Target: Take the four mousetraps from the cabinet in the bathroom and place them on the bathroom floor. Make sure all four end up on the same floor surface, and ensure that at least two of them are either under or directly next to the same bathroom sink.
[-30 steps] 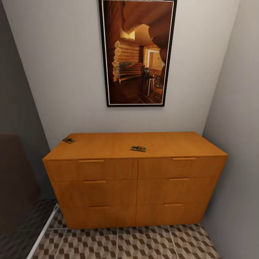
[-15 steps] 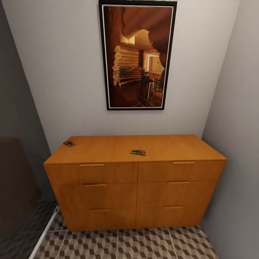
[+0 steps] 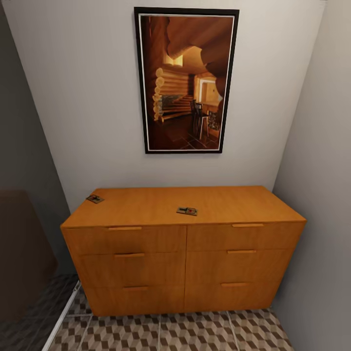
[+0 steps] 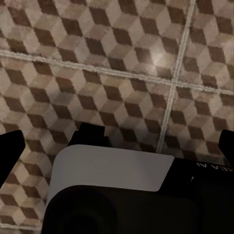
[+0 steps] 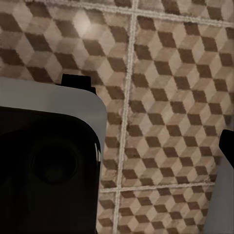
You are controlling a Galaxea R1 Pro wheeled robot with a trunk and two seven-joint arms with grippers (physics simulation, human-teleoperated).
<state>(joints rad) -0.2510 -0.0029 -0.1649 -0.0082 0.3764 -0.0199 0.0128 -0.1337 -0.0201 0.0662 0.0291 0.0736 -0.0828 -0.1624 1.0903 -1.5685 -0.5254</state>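
Facing low orange-brown wooden cabinet (image 3: 184, 253) with flat drawer fronts; two tiny dark-brown mousetraps on top: one at far-left rear corner (image 3: 95, 199), one mid-top near front edge (image 3: 187, 211). Other two unseen. Neither yet moved to cube-patterned brown-beige tile floor (image 3: 170, 334). Grey walls close both sides; open tile in front. Both claws aimed at floor; finger state cannot tell.

Two mousetraps on the cabinet (image 3: 185, 263): one (image 3: 95, 199) at its back-left corner, one (image 3: 187, 211) mid-top; a picture (image 3: 186, 80) hangs above.
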